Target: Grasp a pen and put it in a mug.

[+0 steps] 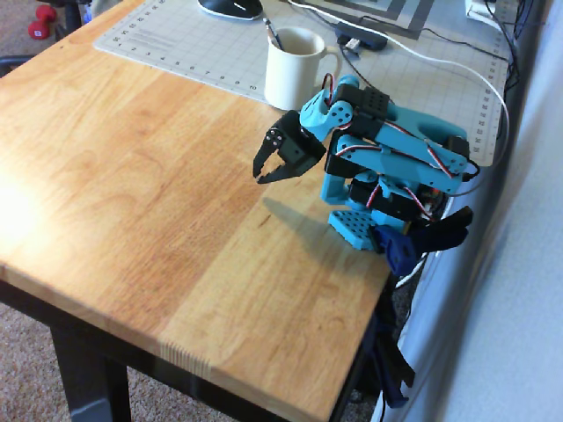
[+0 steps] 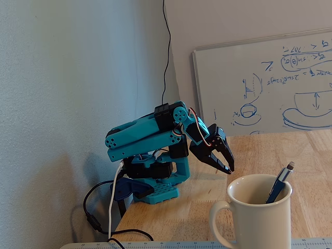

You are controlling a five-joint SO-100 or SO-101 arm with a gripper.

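Most of the pen (image 2: 280, 182) is hidden inside the mug (image 2: 259, 224) (only its upper end shows above the rim), and the fixed view's lower edge cuts the mug's base. In the overhead view the pen (image 1: 273, 33) is too small to tell its details. The claw (image 1: 267, 173) tips look nearly together, but the gap is unclear.
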